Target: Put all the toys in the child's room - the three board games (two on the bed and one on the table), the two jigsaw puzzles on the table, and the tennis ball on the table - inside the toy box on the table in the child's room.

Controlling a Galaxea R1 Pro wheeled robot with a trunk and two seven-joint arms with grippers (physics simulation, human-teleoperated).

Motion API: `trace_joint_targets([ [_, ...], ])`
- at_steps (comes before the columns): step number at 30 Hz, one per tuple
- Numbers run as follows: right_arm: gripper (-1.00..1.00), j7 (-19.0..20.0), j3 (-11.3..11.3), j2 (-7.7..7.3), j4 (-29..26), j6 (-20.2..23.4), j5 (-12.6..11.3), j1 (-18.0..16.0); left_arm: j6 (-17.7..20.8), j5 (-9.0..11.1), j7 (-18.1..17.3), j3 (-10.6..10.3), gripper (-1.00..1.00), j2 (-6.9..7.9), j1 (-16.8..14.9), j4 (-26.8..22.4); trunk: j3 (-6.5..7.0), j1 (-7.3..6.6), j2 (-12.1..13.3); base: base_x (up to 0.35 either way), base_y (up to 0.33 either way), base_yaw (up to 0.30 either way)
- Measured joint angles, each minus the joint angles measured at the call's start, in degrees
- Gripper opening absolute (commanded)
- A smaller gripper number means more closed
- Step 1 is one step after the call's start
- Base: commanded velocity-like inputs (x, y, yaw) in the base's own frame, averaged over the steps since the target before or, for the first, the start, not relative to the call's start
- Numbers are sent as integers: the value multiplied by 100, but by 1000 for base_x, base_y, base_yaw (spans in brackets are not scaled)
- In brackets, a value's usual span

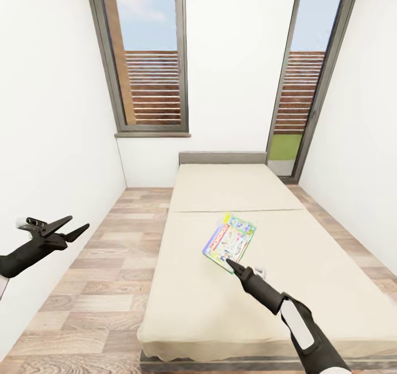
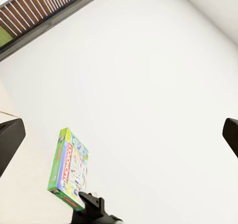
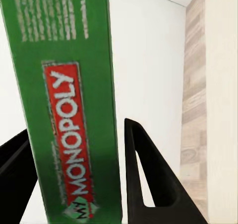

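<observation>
One board game is held up above the bed, a pale green box over the middle of the cream cover. At the box's near edge, the right gripper has its jaws parted with the green Monopoly-labelled side between the fingers. Out to the left, above the wood floor, the left gripper hangs with jaws spread, empty. Farther off stand two tall windows.
</observation>
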Motion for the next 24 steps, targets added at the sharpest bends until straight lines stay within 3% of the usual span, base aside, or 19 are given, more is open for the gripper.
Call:
trace_joint_targets([
  [7,-100,4,-1,31,-642,17,-39,43,-181,-3,0,0,100,-5,0,-1,125,-154,281,0,0,0],
  [24,-100,34,13,32,-750,-37,-31,87,-202,-3,0,11,100,-12,0,0,431,-527,963,0,0,0],
])
